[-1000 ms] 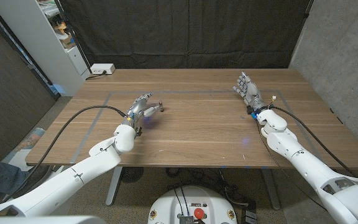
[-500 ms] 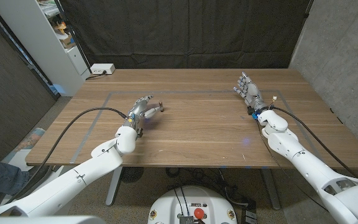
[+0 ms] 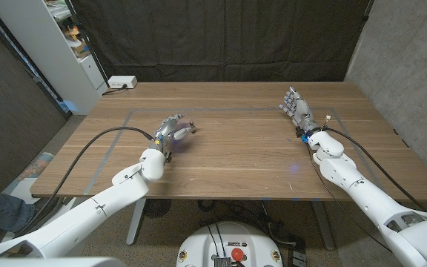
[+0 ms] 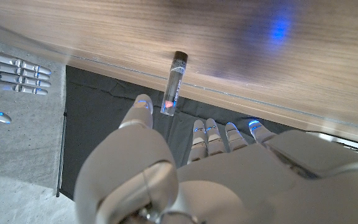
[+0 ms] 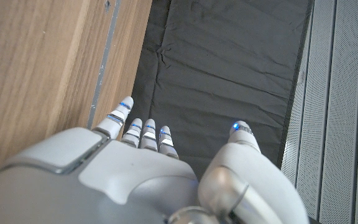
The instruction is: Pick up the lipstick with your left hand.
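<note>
Lipstick: a slim clear tube with a dark cap (image 4: pixel 174 84), standing upright on the wooden table (image 3: pixel 243 148) left of centre, just past the left hand's fingertips; in the head view it shows as a small dark piece (image 3: pixel 191 126) at those fingers.

Left hand: (image 3: pixel 172 130) reaches toward the tube over the tabletop. From the left wrist view the thumb (image 4: pixel 140 111) and the other fingers (image 4: pixel 211 134) stand apart on either side of the tube, and no finger can be seen pressing on it, so the hand is not clamped on anything.

Right hand: (image 3: pixel 296 108) stands upright near the table's right side, well apart from the lipstick, fingers spread and holding nothing.

Table: grey tape lines (image 3: pixel 221 110) mark out a rectangle on the wood.

Backdrop: a black curtain (image 3: pixel 221 37) hangs behind the table; a white power strip (image 3: pixel 121 82) sits at the far left corner, beside a white shelf unit (image 3: pixel 58 44).
</note>
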